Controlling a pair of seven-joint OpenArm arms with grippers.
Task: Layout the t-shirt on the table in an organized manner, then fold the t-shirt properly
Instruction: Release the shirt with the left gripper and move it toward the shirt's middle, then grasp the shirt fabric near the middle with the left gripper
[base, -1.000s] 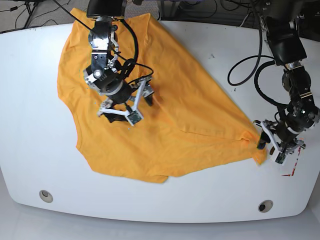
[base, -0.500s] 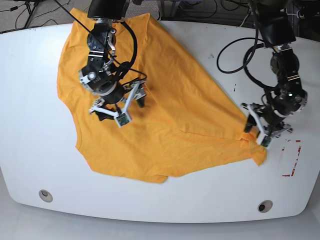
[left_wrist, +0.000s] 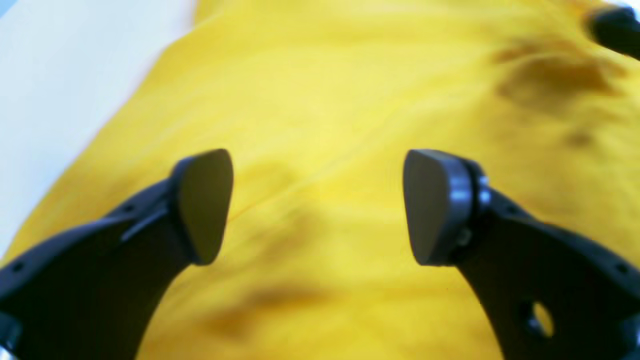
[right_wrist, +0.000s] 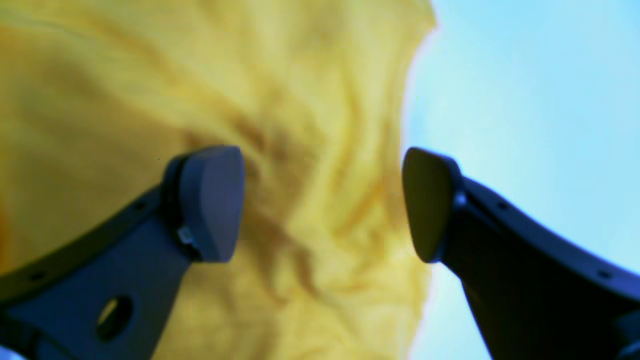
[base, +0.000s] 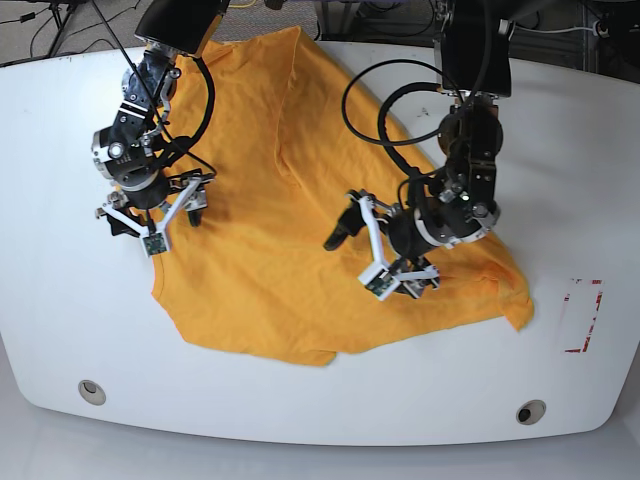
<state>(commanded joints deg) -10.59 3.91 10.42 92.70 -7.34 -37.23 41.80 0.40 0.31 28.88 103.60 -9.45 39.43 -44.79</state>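
Note:
The orange-yellow t-shirt (base: 280, 150) lies spread and creased across the white table (base: 60, 300), one corner pointing to the front right. My left gripper (base: 377, 262) hovers open over the shirt's middle-right part. In the left wrist view both pads (left_wrist: 205, 205) stand wide apart above blurred yellow cloth (left_wrist: 320, 100), holding nothing. My right gripper (base: 155, 216) is open at the shirt's left edge. In the right wrist view its fingers (right_wrist: 210, 200) straddle the wrinkled border of the shirt (right_wrist: 100, 75), with bare table (right_wrist: 525, 75) to the right.
Two round metal grommets (base: 91, 391) (base: 530, 411) sit near the table's front edge. A red-white tape rectangle (base: 582, 315) marks the front right. Black cables loop behind the left arm (base: 400, 110). The table's back edge borders cluttered floor.
The left arm swung from the shirt's front-right corner inward to over its middle. The right arm moved from the shirt's left half out to its left edge. Both grippers stayed open.

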